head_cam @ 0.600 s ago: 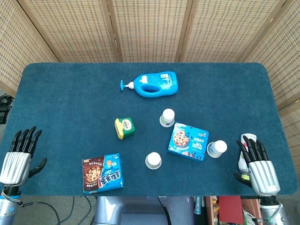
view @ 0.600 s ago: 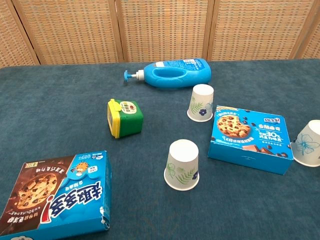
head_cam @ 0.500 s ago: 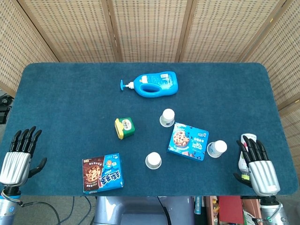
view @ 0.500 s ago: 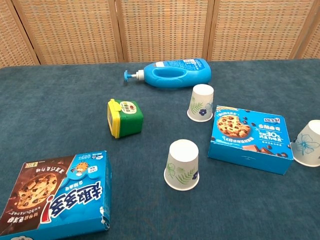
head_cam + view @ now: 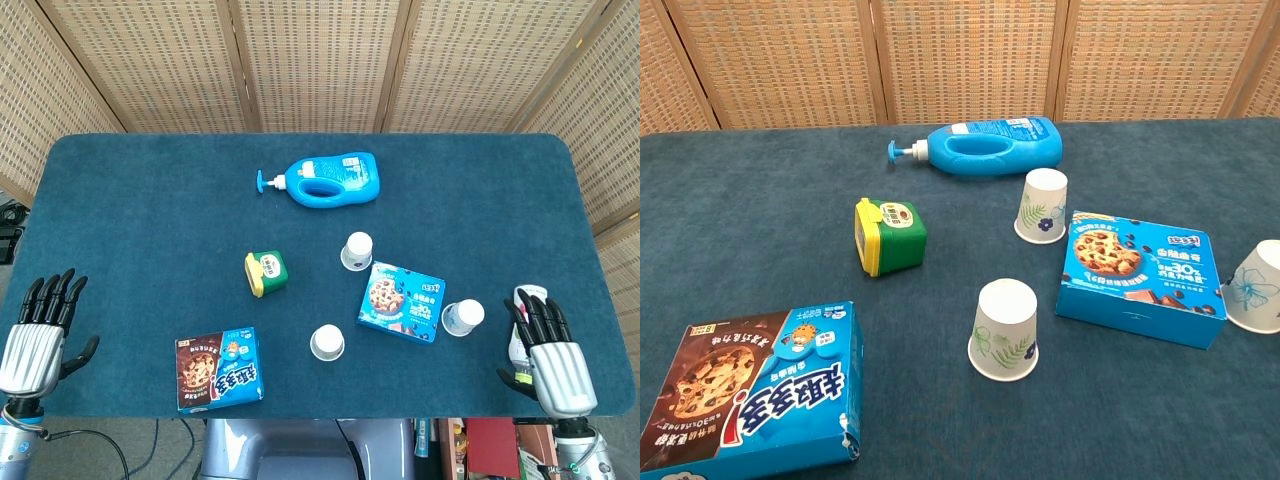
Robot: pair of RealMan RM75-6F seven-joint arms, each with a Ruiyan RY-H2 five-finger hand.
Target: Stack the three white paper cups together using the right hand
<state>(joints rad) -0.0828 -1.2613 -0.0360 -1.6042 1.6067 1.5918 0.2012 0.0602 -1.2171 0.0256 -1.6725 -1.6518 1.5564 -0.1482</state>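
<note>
Three white paper cups stand upside down on the blue tabletop. One cup (image 5: 356, 250) (image 5: 1042, 205) is behind the cookie box, one (image 5: 327, 342) (image 5: 1004, 329) is nearer the front, and one (image 5: 463, 318) (image 5: 1255, 286) is right of the box. My right hand (image 5: 552, 362) hovers at the table's front right corner, fingers apart, holding nothing, a short way right of the nearest cup. My left hand (image 5: 35, 335) is at the front left edge, also empty with fingers spread. Neither hand shows in the chest view.
A light blue cookie box (image 5: 401, 302) (image 5: 1139, 276) lies between the cups. A dark cookie box (image 5: 219, 368) (image 5: 745, 395) is front left. A green and yellow tub (image 5: 266, 272) (image 5: 889, 236) and a blue pump bottle (image 5: 325, 179) (image 5: 986, 146) lie further back.
</note>
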